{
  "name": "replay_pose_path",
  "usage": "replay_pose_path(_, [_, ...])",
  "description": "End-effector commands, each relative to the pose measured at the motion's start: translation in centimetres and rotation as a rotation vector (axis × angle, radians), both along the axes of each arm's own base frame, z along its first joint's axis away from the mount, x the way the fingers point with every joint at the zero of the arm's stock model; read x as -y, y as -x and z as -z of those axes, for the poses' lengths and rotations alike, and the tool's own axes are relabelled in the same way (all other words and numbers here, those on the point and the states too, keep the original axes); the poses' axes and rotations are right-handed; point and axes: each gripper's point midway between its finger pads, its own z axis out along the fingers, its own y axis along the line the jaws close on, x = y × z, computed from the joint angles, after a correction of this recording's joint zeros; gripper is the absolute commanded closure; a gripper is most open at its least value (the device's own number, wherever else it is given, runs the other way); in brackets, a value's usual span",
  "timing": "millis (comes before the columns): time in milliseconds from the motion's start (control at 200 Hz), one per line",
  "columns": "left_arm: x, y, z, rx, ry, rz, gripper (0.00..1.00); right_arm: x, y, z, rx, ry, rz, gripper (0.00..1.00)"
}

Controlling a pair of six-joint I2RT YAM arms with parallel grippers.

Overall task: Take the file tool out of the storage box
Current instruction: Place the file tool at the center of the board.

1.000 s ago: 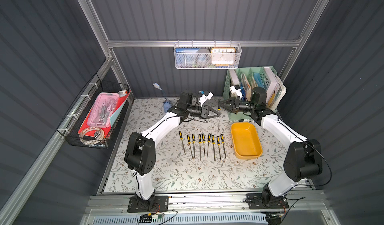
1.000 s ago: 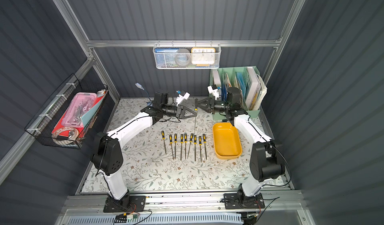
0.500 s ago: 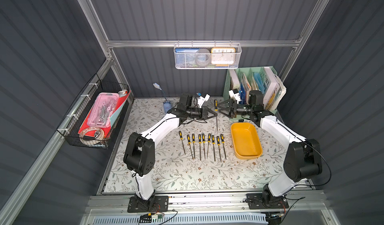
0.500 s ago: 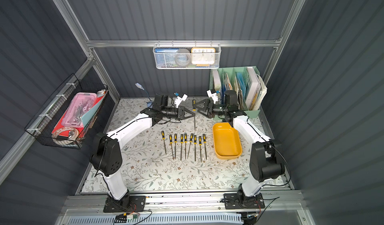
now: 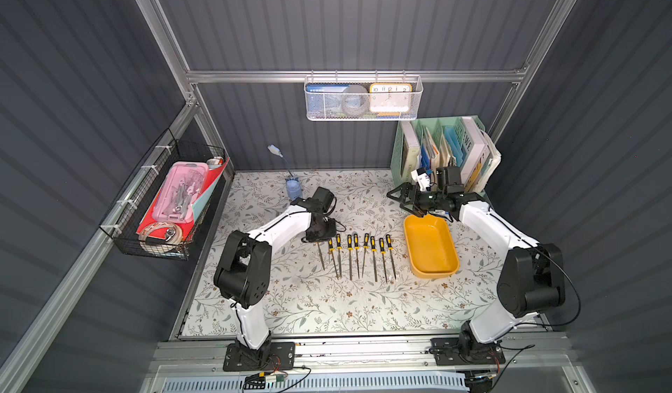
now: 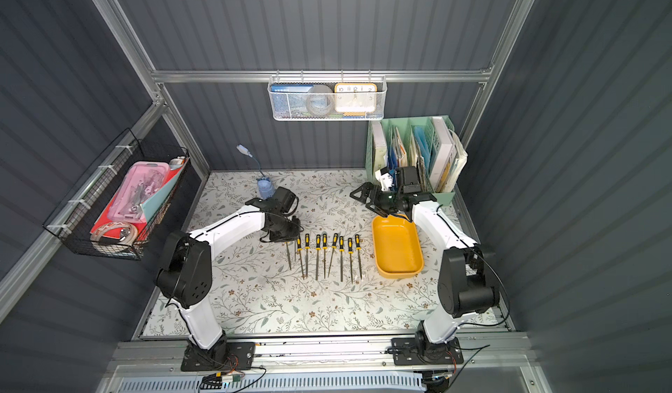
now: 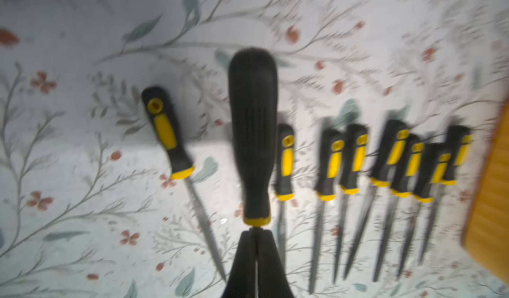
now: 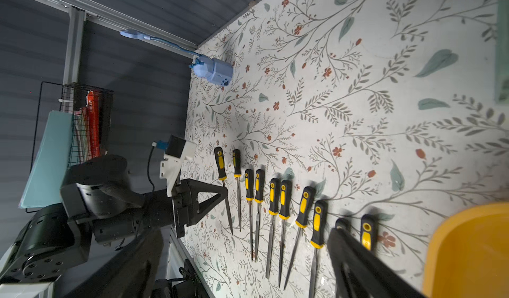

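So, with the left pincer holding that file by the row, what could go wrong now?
The shut left pincer grips the black-and-yellow-handled metal file only just below its handle, so it might swivel or slip. Neighbouring files lie close on both sides on the floral table; lowering it could knock one. The open right pincer hovers by the mustard-yellow plastic tray and might nudge it.

The floral table (image 5: 309, 300) bears a row of files (image 5: 358, 255), the storage box (image 5: 431, 242), an organiser (image 5: 398, 147), a lamp (image 5: 293, 188).
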Motion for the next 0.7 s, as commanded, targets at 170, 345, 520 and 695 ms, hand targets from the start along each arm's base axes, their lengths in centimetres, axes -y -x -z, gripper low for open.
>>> replay_pose_path(170, [-5.5,4.1,0.5,-0.079,-0.179,-0.064,1.0,0.2,0.1,1.5,-0.039,0.034,-0.009,0.01])
replay_pose_path(345, [-7.9,4.0,0.9,-0.081,-0.171,-0.114,1.0,0.1,0.1,2.4,-0.065,0.035,-0.019,0.01])
replay_pose_path(520, [-9.4,2.6,1.6,-0.07,-0.223,-0.118,1.0,0.0,0.1,3.2,-0.087,0.033,-0.025,0.01])
replay_pose_path(695, [-10.0,0.7,2.8,-0.071,-0.278,-0.124,1.0,0.1,0.2,3.6,-0.099,0.038,-0.028,0.01])
